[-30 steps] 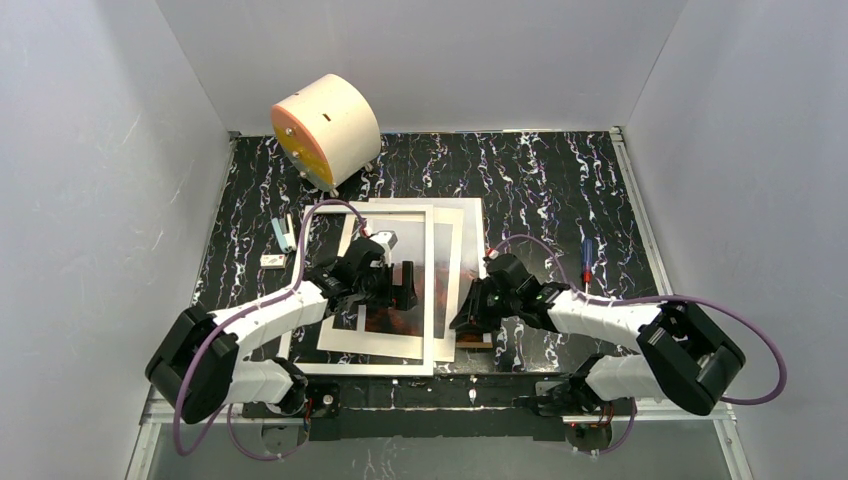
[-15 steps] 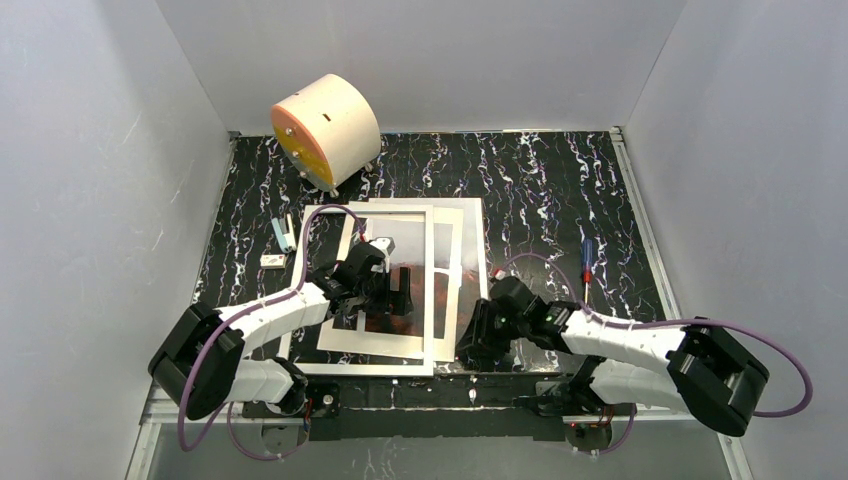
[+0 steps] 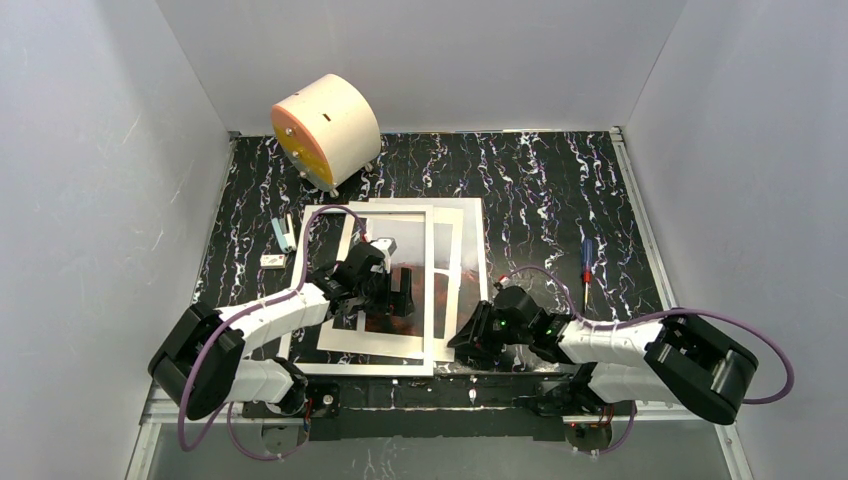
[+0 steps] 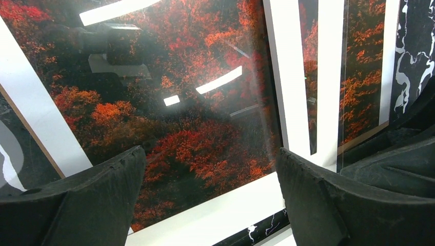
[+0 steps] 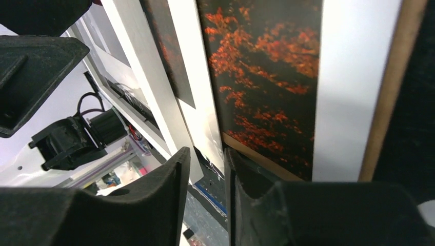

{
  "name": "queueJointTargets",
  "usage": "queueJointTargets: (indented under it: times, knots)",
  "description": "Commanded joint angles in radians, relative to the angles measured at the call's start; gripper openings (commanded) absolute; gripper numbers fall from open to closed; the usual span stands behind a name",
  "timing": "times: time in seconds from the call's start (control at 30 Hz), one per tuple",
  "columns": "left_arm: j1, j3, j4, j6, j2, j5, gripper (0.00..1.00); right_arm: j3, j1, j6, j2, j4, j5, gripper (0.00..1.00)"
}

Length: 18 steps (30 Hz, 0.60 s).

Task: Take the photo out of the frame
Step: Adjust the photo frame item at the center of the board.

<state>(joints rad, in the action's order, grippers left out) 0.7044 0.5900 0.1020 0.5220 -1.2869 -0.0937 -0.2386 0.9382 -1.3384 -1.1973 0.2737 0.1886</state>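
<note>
The thin white frame [image 3: 432, 290] lies flat left of the table's centre, with a white mat [image 3: 370, 343] and other layers fanned out beneath it. The photo [image 4: 205, 77] of red-orange trees shows under a glossy, reflecting sheet, and also shows in the right wrist view [image 5: 267, 66]. My left gripper [image 3: 393, 290] hovers over the photo, wide open [image 4: 209, 164] and holding nothing. My right gripper [image 3: 463, 338] sits low at the stack's near right corner. Its jaws [image 5: 206, 154] stand a narrow gap apart at the sheet edges, with nothing between them. A brown backing board [image 5: 392, 87] edges the stack.
A cream cylinder with an orange face [image 3: 325, 130] stands at the back left. A red and blue screwdriver [image 3: 587, 262] lies right of the stack. A light blue piece [image 3: 283, 232] and a small white block [image 3: 271, 261] lie to its left. Grey walls enclose the table.
My right arm has swung from the stack's right edge toward me to its near right corner, and its jaws have parted a little. The left gripper has barely moved.
</note>
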Motion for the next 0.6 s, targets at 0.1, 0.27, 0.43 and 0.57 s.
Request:
queueJointTargets:
  times: [0.1,0.27,0.43,0.57]
  knots:
    - [0.003,-0.022,-0.008,-0.001,0.004,-0.024,0.95,0.046,0.006,-0.048,0.095,0.084,-0.108,0.31]
    - [0.003,-0.024,-0.023,0.003,-0.001,-0.038,0.95,0.047,0.006,-0.016,0.193,0.076,-0.115,0.33]
    - [0.003,-0.022,-0.046,0.009,-0.012,-0.054,0.95,0.032,0.004,-0.011,0.116,0.161,-0.051,0.38]
    - [0.003,-0.012,-0.041,0.012,0.004,-0.048,0.95,-0.030,0.004,0.009,-0.035,0.167,0.008,0.38]
